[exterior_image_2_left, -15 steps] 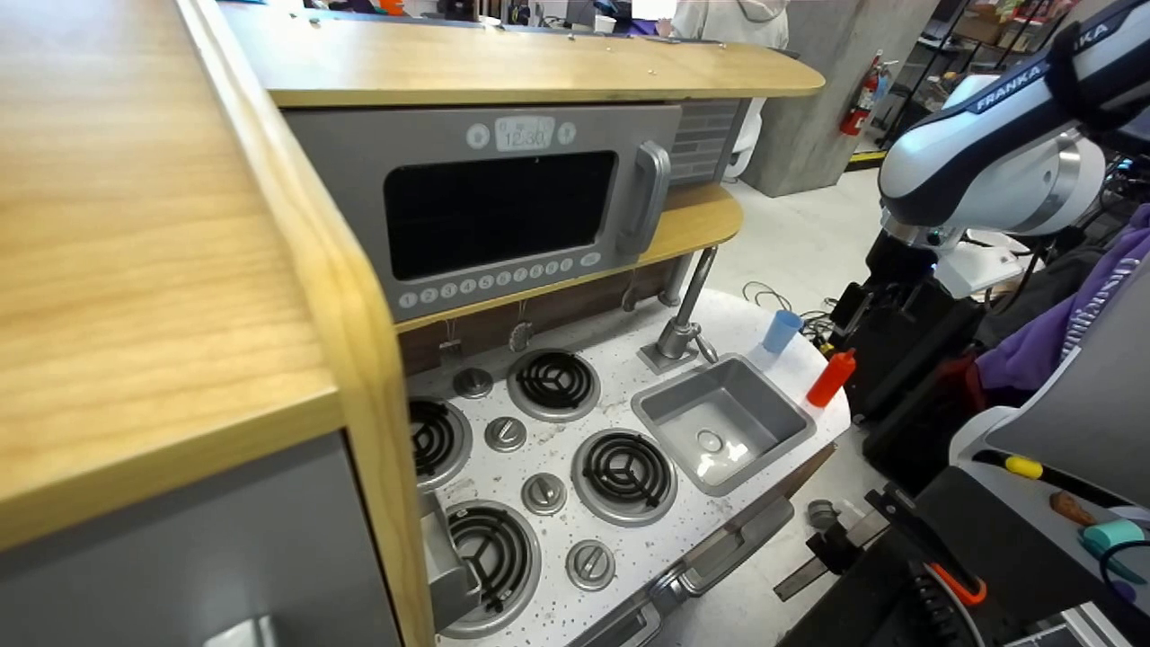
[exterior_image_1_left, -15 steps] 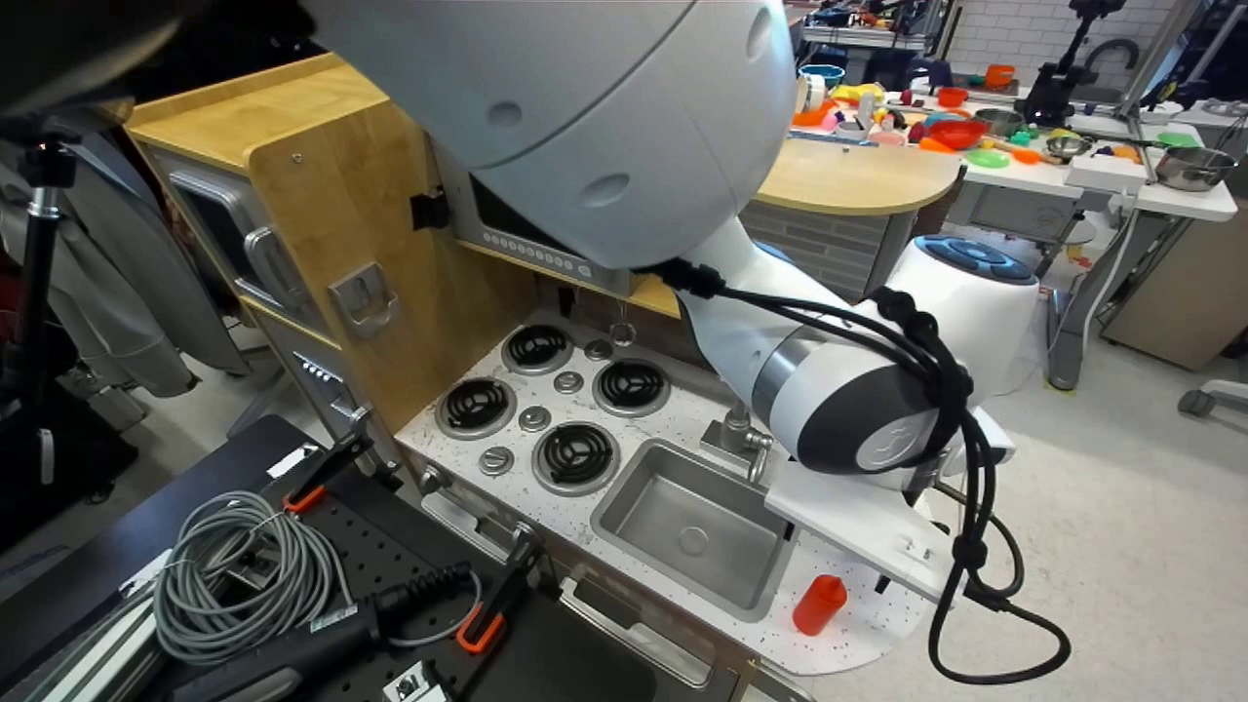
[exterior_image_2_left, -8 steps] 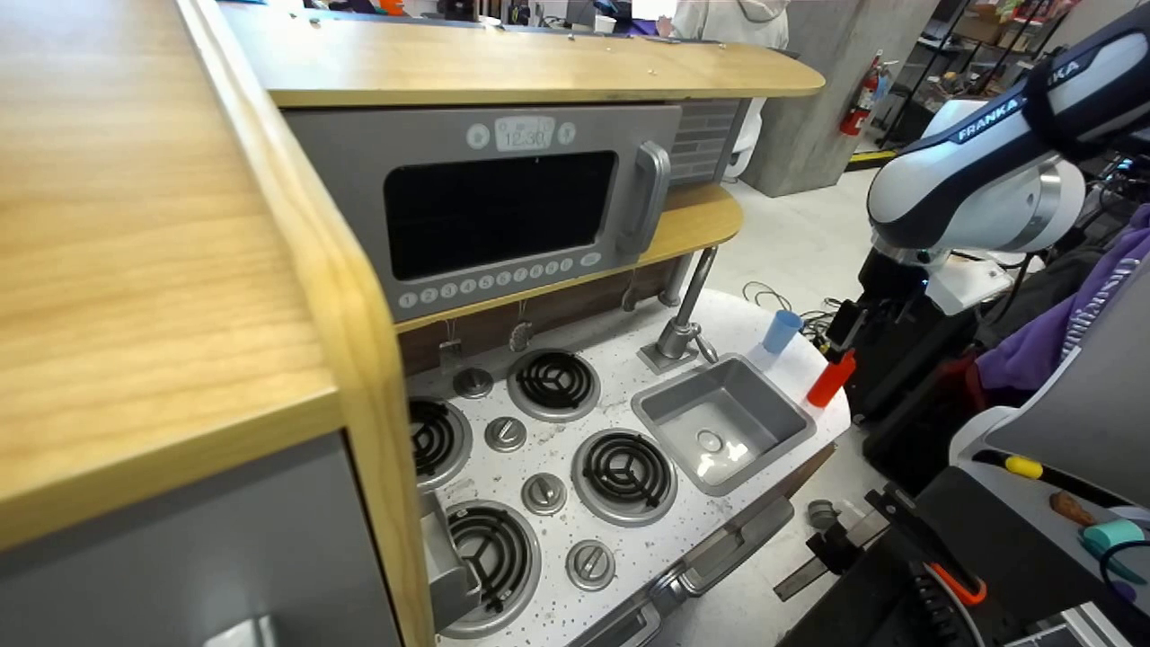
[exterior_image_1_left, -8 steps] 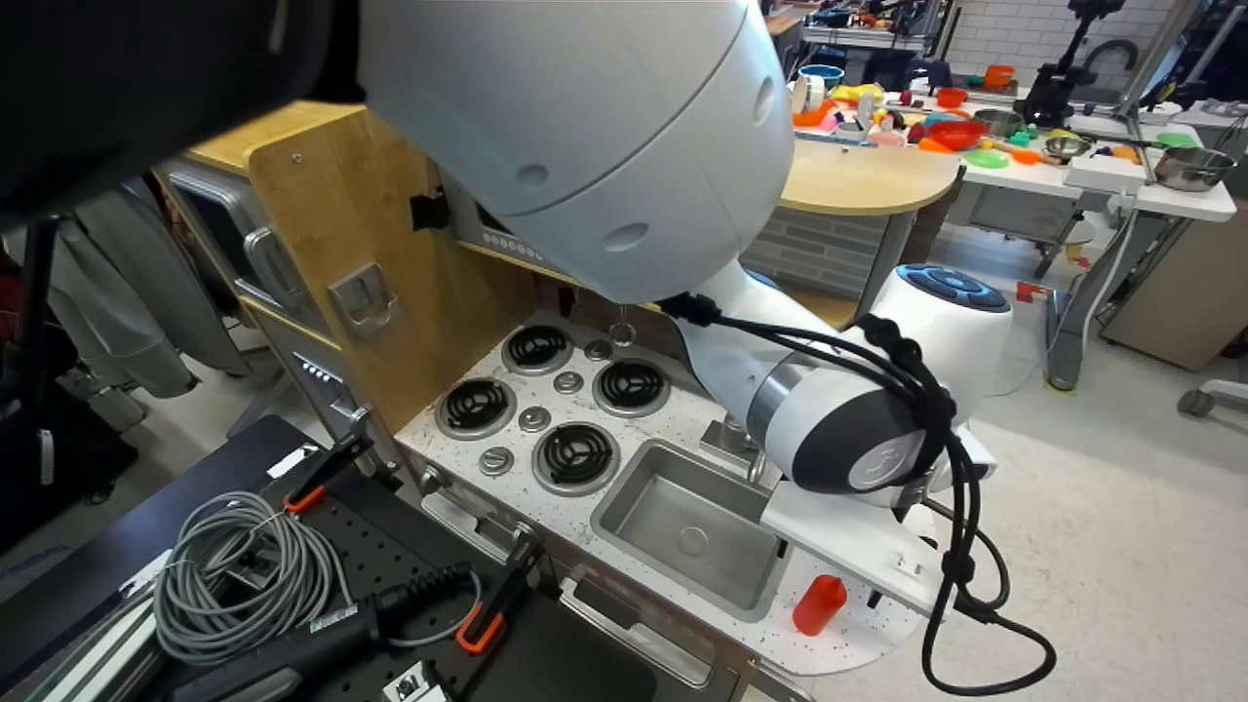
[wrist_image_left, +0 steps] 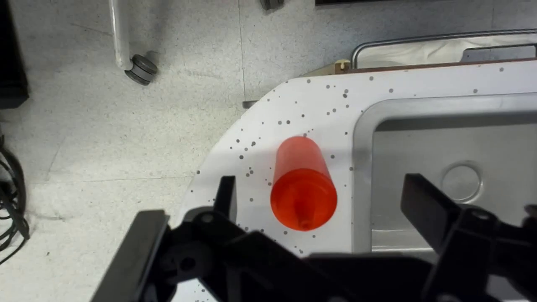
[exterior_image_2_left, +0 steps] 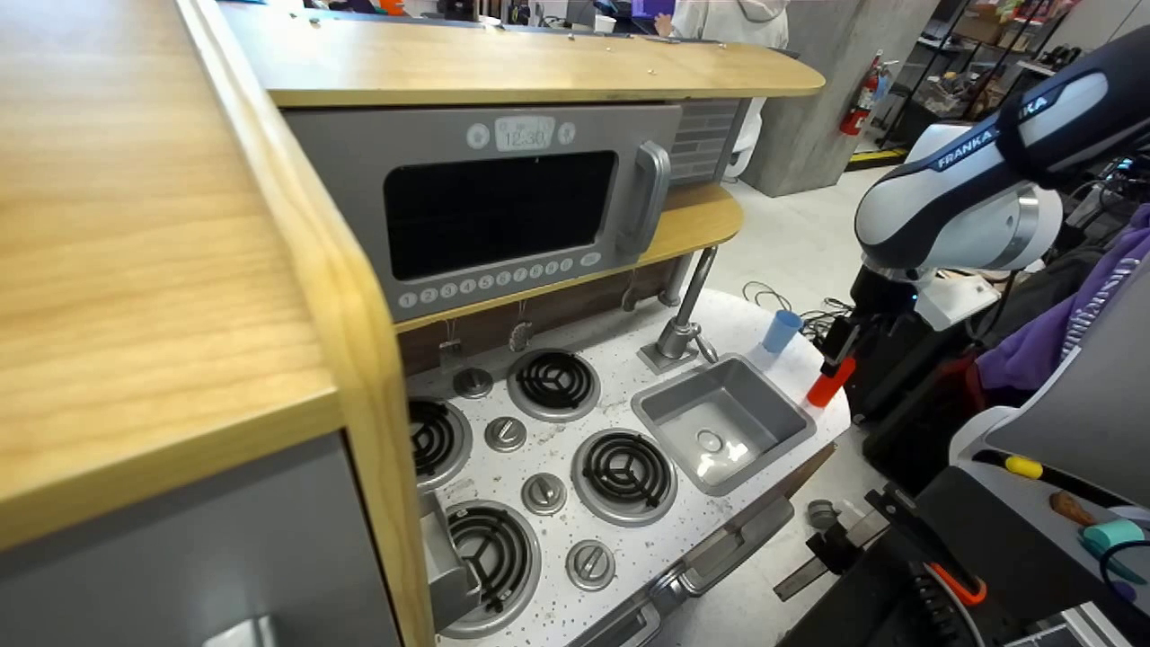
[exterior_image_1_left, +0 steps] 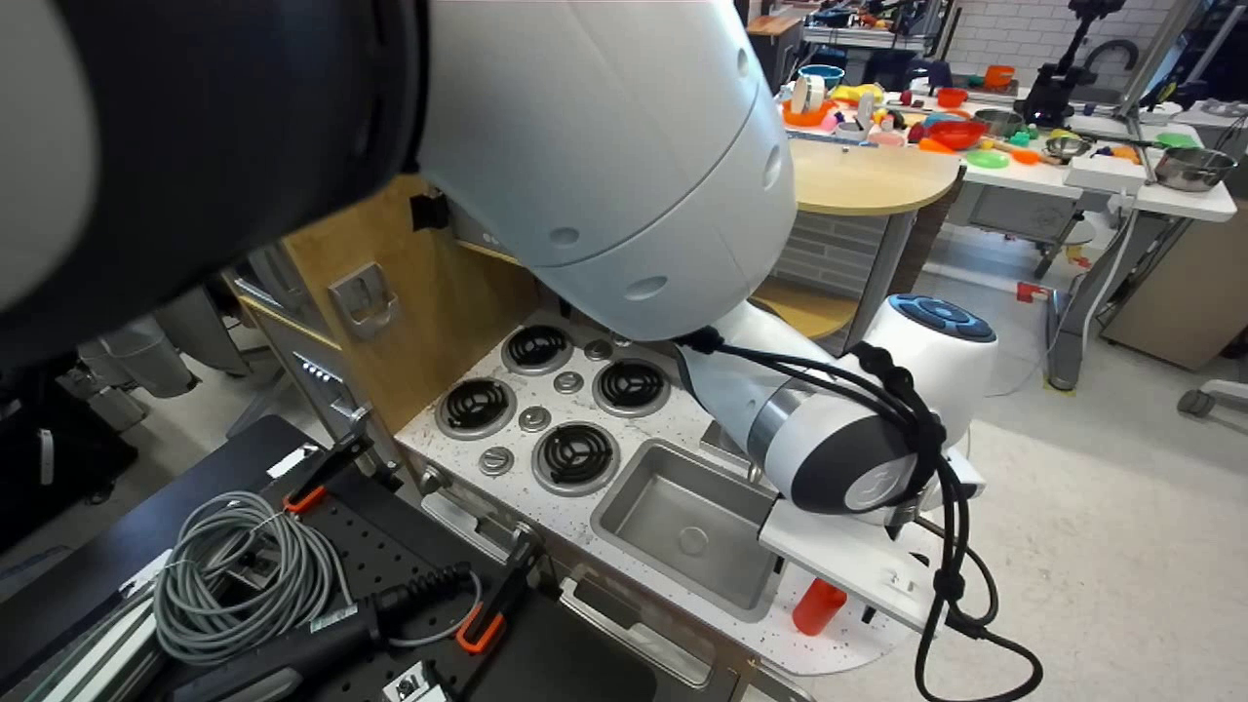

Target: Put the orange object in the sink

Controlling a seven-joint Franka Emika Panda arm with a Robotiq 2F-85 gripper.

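Observation:
The orange object [wrist_image_left: 304,193] is an orange-red, bottle-like cylinder. It stands upright on the white counter beside the sink [wrist_image_left: 419,147], a grey metal basin. Both exterior views also show the orange object [exterior_image_1_left: 819,608] [exterior_image_2_left: 825,388] and the sink [exterior_image_1_left: 692,517] [exterior_image_2_left: 719,431]. My gripper [wrist_image_left: 321,179] is open, with its fingers [wrist_image_left: 225,192] spread on either side of the orange object in the wrist view and not touching it there. In an exterior view the gripper [exterior_image_2_left: 835,350] is low at the object's top and overlaps it. In an exterior view the wrist hides most of the gripper.
A light-blue cup [exterior_image_2_left: 782,332] stands on the counter behind the orange object. The faucet [exterior_image_2_left: 678,341] rises at the sink's back edge. Burners [exterior_image_2_left: 557,382] lie beyond the sink. The counter's rounded edge [wrist_image_left: 218,144] is close to the orange object.
The arm has moved down and toward the counter, bringing the gripper to the orange object's top. The orange object, cup and sink have not moved.

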